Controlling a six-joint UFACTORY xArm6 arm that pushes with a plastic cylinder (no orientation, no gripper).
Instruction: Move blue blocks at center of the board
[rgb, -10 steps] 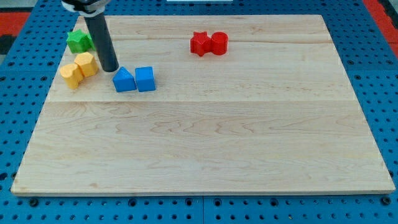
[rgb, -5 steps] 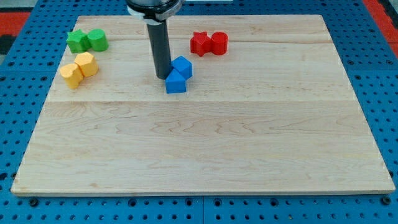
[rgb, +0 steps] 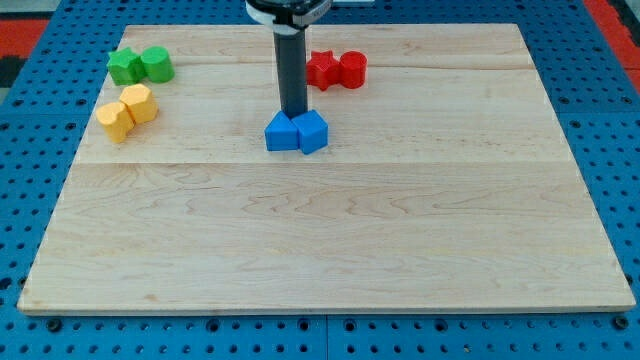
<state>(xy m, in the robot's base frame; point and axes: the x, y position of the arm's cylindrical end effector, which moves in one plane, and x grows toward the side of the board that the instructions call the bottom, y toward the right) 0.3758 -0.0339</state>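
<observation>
**Visitor:** What is on the board right now?

**Onlooker:** A pale wooden board (rgb: 330, 240) on a blue pegged table. Two blue blocks sit touching, side by side, a little above the board's centre and slightly to the view's left: a blue wedge-like block (rgb: 282, 133) and a blue cube (rgb: 313, 131). The arm's dark rod comes straight down from the view's top, and my tip (rgb: 294, 115) rests just behind the pair, at the seam where they meet, touching or nearly so.

**Visitor:** Is it gripping them?

**Onlooker:** No. There are no jaws to spread or close; it is a bare rod that only pushes.

**Visitor:** How should the push go?

**Onlooker:** In my judgement, a short, slow shove toward the view's bottom, with the tip kept on that seam so both blocks travel together. Off-centre contact would likely spin one block away from the other. Only a small distance seems left.

**Visitor:** Any containers?

**Onlooker:** None. Just other blocks, well apart: a green pair (rgb: 140, 66) at the view's top left, a yellow pair (rgb: 127, 112) just below it, and a red star (rgb: 321, 69) touching a red cylinder (rgb: 352, 69) near the top, behind the rod.
</observation>
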